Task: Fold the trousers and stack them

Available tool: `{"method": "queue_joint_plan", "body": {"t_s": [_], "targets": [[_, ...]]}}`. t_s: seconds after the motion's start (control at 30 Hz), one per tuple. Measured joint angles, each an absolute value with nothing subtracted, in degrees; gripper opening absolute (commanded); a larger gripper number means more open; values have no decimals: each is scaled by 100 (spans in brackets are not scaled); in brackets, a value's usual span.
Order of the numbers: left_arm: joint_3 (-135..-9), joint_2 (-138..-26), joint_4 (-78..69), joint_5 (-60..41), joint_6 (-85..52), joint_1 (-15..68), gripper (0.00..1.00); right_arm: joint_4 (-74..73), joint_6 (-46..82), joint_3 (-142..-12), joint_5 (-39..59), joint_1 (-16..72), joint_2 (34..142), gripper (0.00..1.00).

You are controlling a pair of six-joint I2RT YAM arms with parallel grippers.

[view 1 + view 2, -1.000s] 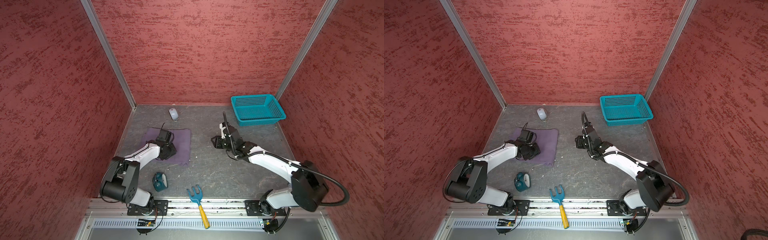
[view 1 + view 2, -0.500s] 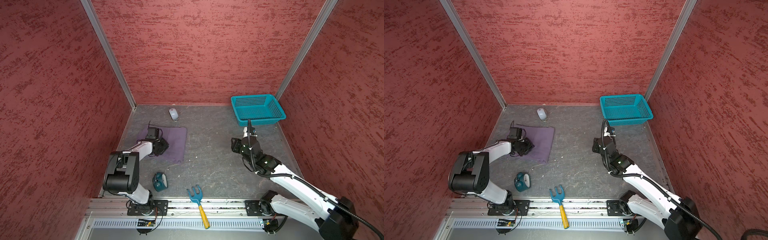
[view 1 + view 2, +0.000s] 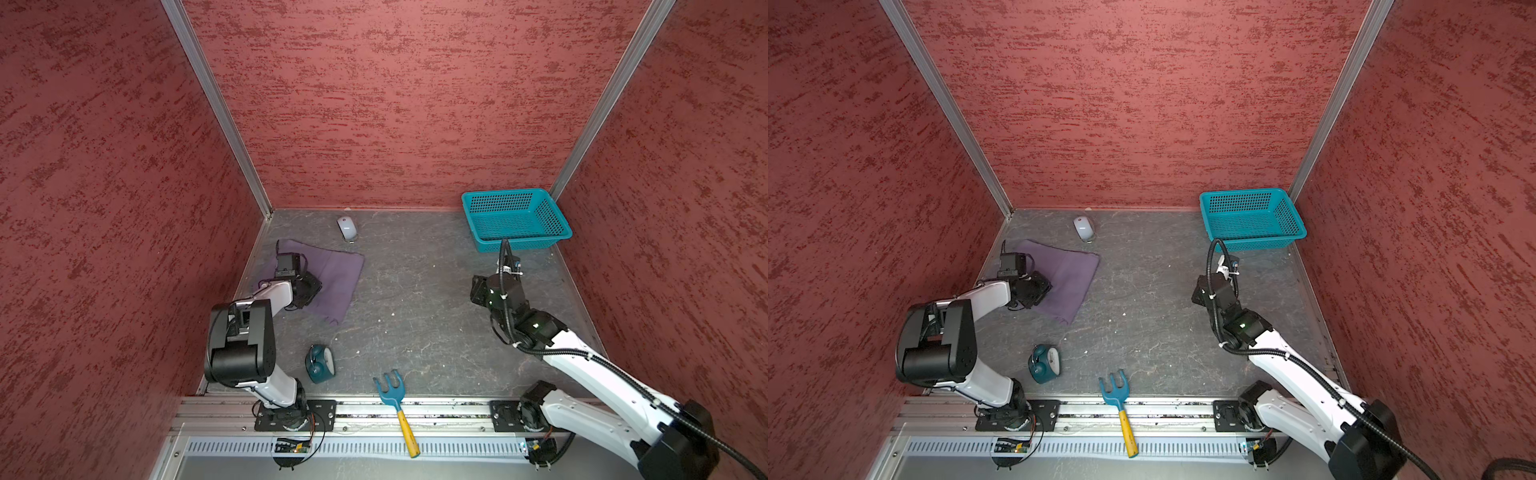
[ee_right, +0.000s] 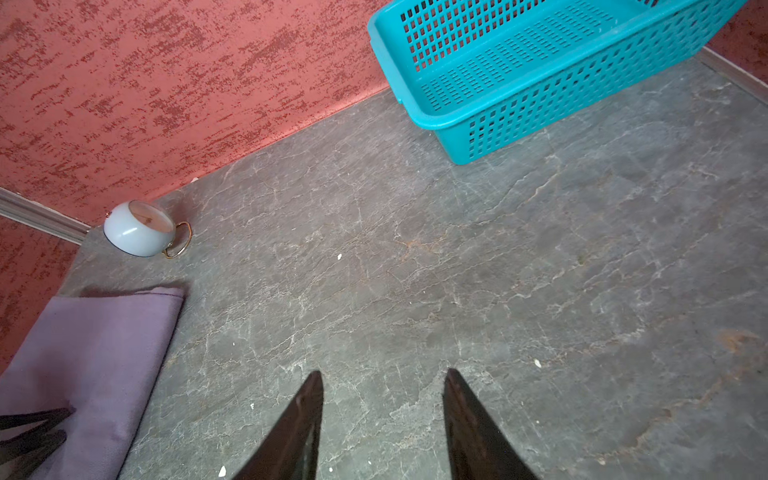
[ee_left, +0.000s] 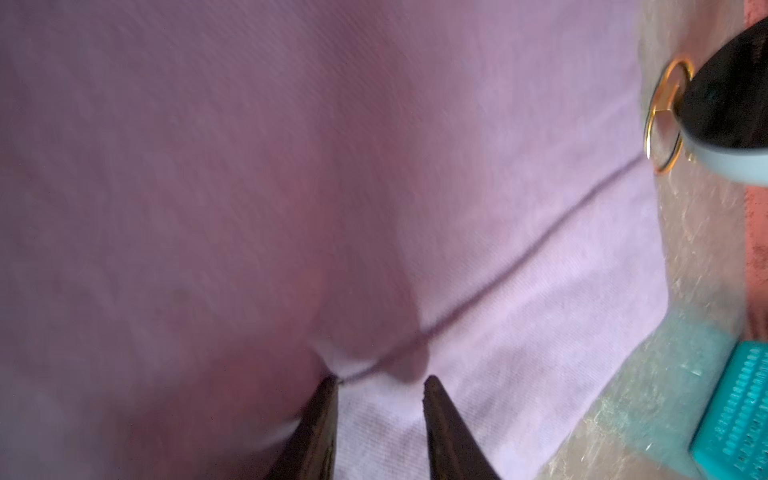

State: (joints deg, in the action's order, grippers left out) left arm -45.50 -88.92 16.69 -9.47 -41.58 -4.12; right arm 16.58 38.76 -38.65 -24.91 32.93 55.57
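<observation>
The trousers [image 3: 336, 276] [image 3: 1069, 276] lie folded into a flat purple-grey rectangle at the back left of the grey floor. My left gripper [image 3: 311, 286] [image 3: 1042, 287] rests low on their left part. In the left wrist view the left gripper [image 5: 380, 380] is open, its tips apart and touching the cloth [image 5: 291, 187] beside a dark seam. The right gripper [image 3: 478, 286] [image 3: 1198, 291] hovers at the right, far from the cloth. The right wrist view shows it [image 4: 384, 374] open over bare floor, the trousers [image 4: 95, 353] off to one side.
A teal basket [image 3: 521, 245] [image 3: 1258, 245] [image 4: 540, 108] stands at the back right. A pale round clock [image 3: 347, 228] [image 3: 1084, 228] [image 4: 139, 228] lies by the back wall. A dark teal alarm clock [image 3: 320, 363] [image 3: 1044, 363] and a blue hand rake [image 3: 395, 399] [image 3: 1119, 399] lie near the front rail.
The right arm has drawn back from the middle to the right side. The left gripper has slid left along the trousers, and the cloth has shifted a little left.
</observation>
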Motion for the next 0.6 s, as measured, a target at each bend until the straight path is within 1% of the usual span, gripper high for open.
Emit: {"method": "queue_joint_plan", "body": {"t_s": [0.17, 0.23, 0.27, 0.33, 0.47, 0.57, 0.6], "targets": [[-4703, -8106, 2196, -405, -4038, 1223, 67, 1647, 3879, -3865, -2475, 3269, 5695, 47], [-4829, -8029, 2351, -237, -4003, 1708, 70, 1623, 3876, -3865, -2458, 3260, 5758, 47], [-4862, -8047, 2412, -152, -3988, 1824, 72, 1612, 3876, -3865, -2449, 3256, 5780, 47], [-4866, -8162, 2585, 30, -3986, 1857, 74, 1605, 3879, -3865, -2432, 3247, 5795, 47], [-4831, -8530, 2895, 342, -4032, 1492, 81, 1575, 3876, -3865, -2392, 3240, 5771, 47], [-4788, -8646, 2864, 445, -4042, 1114, 80, 1566, 3879, -3848, -2386, 3240, 5686, 48], [-4790, -8724, 2781, 436, -4042, 969, 79, 1566, 3879, -3819, -2386, 3238, 5638, 48]]}}
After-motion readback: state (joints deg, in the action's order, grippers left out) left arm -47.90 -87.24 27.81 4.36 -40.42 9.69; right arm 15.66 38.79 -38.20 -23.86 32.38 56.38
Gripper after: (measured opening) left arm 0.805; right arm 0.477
